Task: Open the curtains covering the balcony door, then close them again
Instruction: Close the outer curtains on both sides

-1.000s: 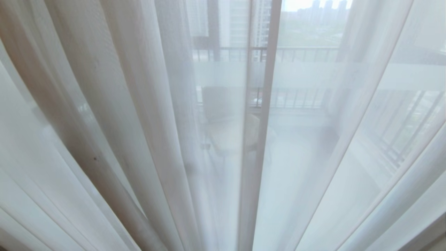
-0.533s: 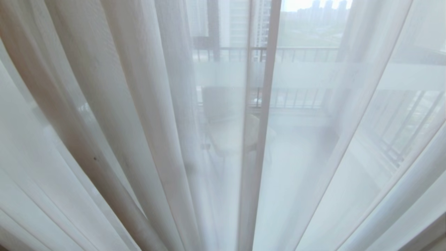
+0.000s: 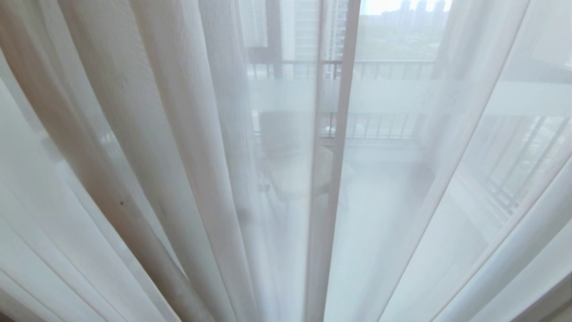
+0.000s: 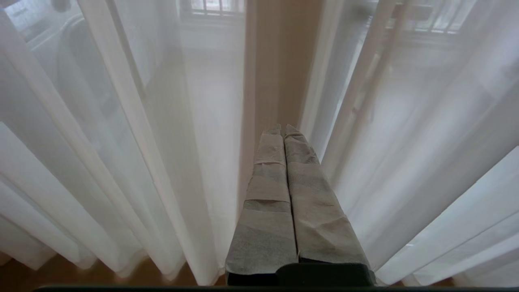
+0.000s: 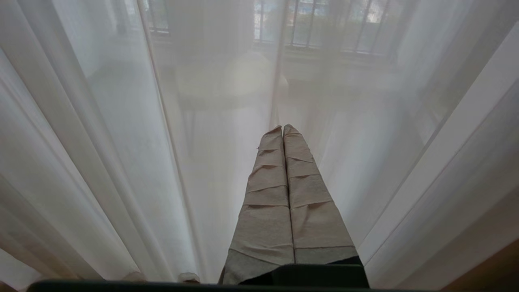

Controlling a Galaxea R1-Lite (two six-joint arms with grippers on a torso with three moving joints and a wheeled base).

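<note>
Stood close before the curtains (image 3: 178, 147): white sheer layer drawn fully across, hanging in long pleats that filled the head view from edge to edge. Two sheer edges met in a vertical seam near centre. Balcony door (image 3: 272, 49) behind the sheers, glimpsed only as a dark upright frame and a pale horizontal band across the glass. Further out, dimly through the fabric, a balcony railing (image 3: 393, 67) and a chair (image 3: 290, 152). Neither arm in the head view.

Left gripper (image 4: 282, 129) seen from its own wrist camera: jaws pressed together, tape-wrapped fingers (image 4: 269, 190) flush side by side, nothing between them, pointed at the sheers in front of a brownish upright showing through. Touching the fabric or not: could not tell.

Right gripper (image 5: 282, 129) likewise: jaws closed and empty, aimed at the sheers. Strip of wooden floor (image 5: 486, 267) visible below the hem.
</note>
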